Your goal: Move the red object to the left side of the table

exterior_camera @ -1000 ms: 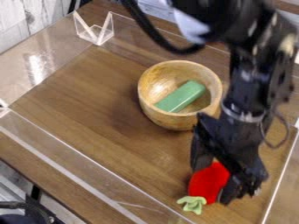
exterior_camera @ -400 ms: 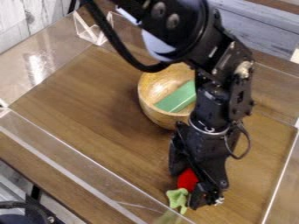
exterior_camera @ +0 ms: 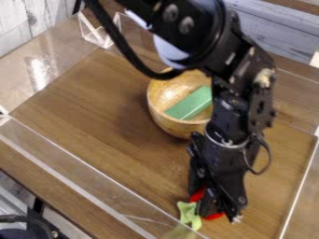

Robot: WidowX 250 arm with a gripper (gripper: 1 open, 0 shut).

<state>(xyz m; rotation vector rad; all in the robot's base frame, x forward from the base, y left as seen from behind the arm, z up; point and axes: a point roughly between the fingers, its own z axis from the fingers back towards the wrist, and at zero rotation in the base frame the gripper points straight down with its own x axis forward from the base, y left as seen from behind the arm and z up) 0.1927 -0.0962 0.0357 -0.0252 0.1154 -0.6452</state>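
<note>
Nearer us than the wooden bowl (exterior_camera: 155,97), we note the red plush strawberry (exterior_camera: 214,217) low on the surface (exterior_camera: 103,121), the pincer (exterior_camera: 214,207) closed about its soft body with the pale leaves (exterior_camera: 189,215) poking out, a hold we judge meant to secure it for lifting leftward. Beyond it, the bowl cradles a green block (exterior_camera: 191,105) and sits close to the arm; we would watch that rim and, bowl's near side, the clear wall (exterior_camera: 93,191) during any carry.
</note>
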